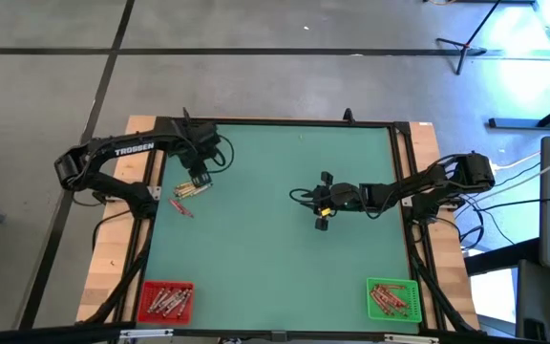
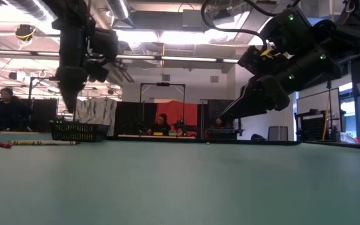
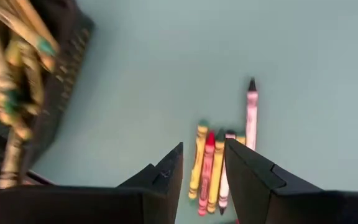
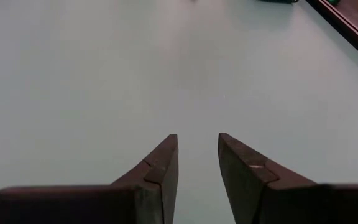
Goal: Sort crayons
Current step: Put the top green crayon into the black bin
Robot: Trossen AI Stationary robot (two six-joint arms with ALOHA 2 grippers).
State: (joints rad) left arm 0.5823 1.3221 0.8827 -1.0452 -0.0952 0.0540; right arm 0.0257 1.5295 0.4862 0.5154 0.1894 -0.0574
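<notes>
Crayons [image 3: 211,167] parallel, tips away from left pincer [image 3: 202,165]

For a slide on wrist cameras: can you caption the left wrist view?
Left gripper open above a small cluster of crayons lying on the green table.

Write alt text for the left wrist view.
The left gripper, fingers open, hovers above a small cluster of crayons lying side by side on the green table, with one pink crayon reaching farther out. A black bin holding more crayons sits blurred at the edge.
</notes>
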